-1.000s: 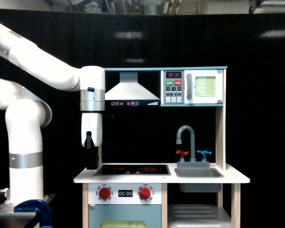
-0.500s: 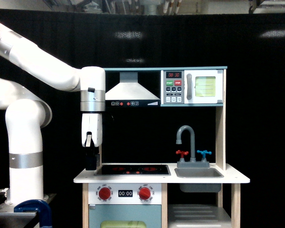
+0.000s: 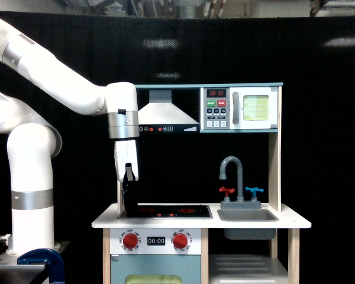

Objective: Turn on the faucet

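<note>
The faucet [image 3: 233, 173] is a small grey tap with a curved spout, standing behind the sink [image 3: 247, 215] on the toy kitchen's right side. A red cross handle [image 3: 226, 191] sits on its left and a blue one [image 3: 254, 191] on its right. My gripper [image 3: 129, 208] hangs straight down from the white arm over the left end of the stovetop [image 3: 165, 210], well to the left of the faucet. Its dark fingers blend into the black backdrop, so their spacing does not show. Nothing is visibly held.
A range hood [image 3: 164, 112] and toy microwave [image 3: 240, 107] sit on the upper shelf above the counter. Round red stove knobs [image 3: 130, 241] are on the front panel. A wooden post [image 3: 274, 151] rises right of the sink. A blue clamp [image 3: 42, 260] is near the arm's base.
The arm has swung toward the exterior view's right and slightly down, bringing the gripper from beside the kitchen's left edge to above the left end of the stovetop.
</note>
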Controlling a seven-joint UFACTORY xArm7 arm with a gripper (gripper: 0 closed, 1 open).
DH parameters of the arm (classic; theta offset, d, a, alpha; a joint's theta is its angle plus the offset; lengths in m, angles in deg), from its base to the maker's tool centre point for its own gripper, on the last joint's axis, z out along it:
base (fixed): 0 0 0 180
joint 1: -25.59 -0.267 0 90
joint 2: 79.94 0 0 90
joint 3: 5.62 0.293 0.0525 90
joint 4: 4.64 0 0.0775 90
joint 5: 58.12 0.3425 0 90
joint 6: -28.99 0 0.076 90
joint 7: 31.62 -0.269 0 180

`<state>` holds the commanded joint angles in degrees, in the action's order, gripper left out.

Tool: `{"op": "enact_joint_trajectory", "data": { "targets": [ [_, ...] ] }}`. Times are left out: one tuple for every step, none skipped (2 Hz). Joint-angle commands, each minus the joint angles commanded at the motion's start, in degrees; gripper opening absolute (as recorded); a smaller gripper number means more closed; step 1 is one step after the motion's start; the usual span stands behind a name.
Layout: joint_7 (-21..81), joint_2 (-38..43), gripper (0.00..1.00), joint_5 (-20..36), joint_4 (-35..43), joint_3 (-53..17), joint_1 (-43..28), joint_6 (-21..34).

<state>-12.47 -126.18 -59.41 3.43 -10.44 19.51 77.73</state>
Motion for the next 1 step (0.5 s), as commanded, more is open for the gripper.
{"op": "enact_joint_trajectory", "data": {
  "targets": [
    [41.29,8.56,1.0,6.35,5.79,-24.85,-19.28,-11.55]
  ]
}}
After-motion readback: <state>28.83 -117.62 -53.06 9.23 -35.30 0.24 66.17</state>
